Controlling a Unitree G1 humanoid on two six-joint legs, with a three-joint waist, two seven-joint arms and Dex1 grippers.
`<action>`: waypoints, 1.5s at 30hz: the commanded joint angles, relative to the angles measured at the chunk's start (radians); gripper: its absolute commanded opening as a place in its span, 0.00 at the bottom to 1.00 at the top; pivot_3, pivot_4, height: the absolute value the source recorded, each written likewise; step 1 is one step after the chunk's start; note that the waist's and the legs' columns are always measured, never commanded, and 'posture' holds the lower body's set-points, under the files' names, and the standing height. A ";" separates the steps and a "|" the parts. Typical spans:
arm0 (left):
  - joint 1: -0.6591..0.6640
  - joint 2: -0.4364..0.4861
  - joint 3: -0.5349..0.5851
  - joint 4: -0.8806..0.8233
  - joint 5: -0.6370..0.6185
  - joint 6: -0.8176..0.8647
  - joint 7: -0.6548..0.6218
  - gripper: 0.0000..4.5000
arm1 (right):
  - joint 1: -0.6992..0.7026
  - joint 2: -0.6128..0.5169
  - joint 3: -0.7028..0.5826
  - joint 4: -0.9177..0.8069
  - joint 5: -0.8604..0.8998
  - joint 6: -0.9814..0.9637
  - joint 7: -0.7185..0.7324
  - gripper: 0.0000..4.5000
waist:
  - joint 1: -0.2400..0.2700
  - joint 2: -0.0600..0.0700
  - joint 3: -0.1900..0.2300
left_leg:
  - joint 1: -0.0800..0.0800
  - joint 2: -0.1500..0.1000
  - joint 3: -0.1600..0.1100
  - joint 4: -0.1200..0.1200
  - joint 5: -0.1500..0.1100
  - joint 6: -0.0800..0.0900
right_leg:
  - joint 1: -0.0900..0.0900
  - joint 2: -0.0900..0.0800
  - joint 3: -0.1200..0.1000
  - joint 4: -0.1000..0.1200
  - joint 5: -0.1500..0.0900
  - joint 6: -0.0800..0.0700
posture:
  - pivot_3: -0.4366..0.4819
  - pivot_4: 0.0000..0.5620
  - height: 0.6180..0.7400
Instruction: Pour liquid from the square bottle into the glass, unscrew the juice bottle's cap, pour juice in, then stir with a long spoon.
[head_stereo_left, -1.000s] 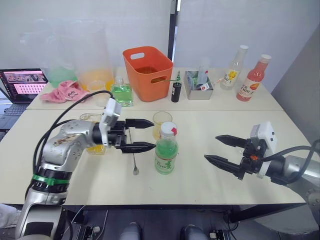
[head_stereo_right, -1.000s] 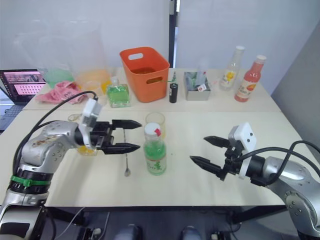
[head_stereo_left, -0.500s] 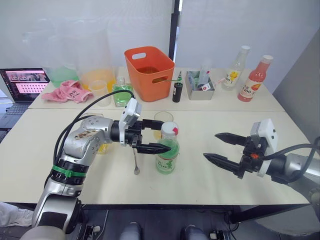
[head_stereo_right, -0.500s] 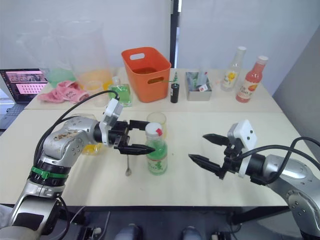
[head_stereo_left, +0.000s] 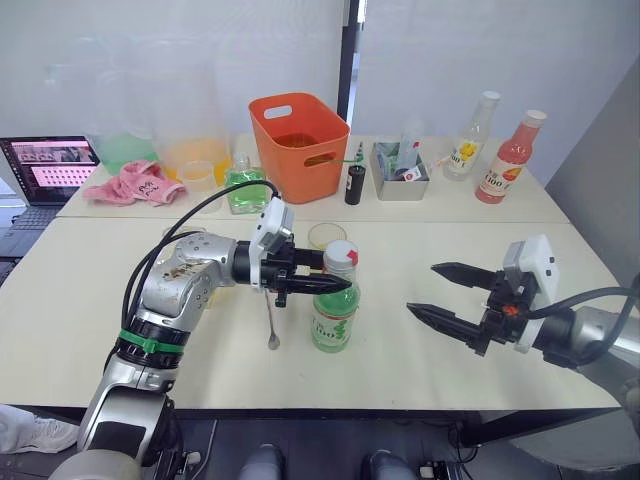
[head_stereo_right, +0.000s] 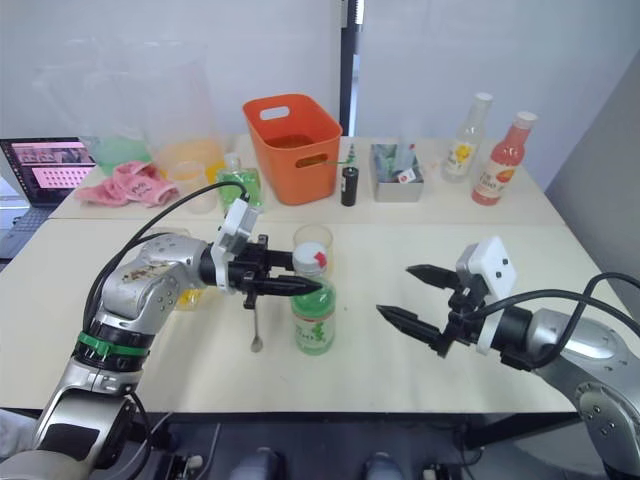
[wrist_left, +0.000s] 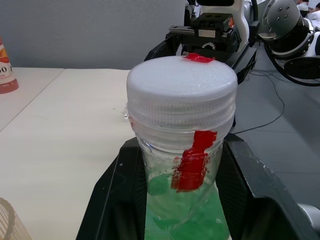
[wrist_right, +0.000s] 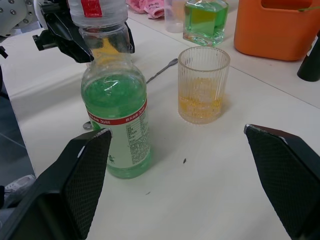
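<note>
Table (head_stereo_left: 420, 365), cream and ringed by white walls, is bearing an orange basket (head_stereo_left: 298, 143) at the back. The left gripper (head_stereo_left: 325, 272) is reaching level across it, fingers now straddling the juice bottle (head_stereo_left: 334, 303) under its white cap (a second ago it was short of it). The right gripper (head_stereo_left: 450, 295) is hovering splayed wide, well apart. The glass (wrist_right: 202, 85) is standing just behind the bottle

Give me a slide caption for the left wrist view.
Left gripper's fingers straddle the juice bottle neck below its white cap.
</note>
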 joint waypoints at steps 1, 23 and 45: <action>-0.005 -0.004 -0.009 0.000 0.012 -0.020 -0.014 0.31 | -0.031 -0.016 -0.027 -0.035 0.025 0.004 -0.021 1.00 | 0.000 0.000 0.000 | 0.000 0.000 0.000 0.000 0.000 0.000 | 0.000 0.000 0.000 0.000 0.000 0.000 | 0.48 0.27 0.99; 0.007 -0.018 -0.014 0.019 0.039 -0.083 -0.043 0.31 | -0.476 0.173 0.315 -0.006 0.149 0.149 -0.324 1.00 | 0.000 0.000 -0.001 | -0.001 -0.001 -0.002 0.001 0.000 0.000 | 0.000 0.000 0.001 0.001 0.000 0.000 | 0.48 0.27 0.99; 0.016 0.005 -0.024 0.007 0.043 -0.095 -0.073 0.31 | -0.566 0.165 0.385 0.181 0.055 0.024 0.137 0.38 | -0.005 0.000 -0.001 | -0.001 -0.001 -0.002 0.001 0.000 0.000 | 0.000 0.000 0.001 0.001 0.000 0.000 | 0.48 0.27 0.99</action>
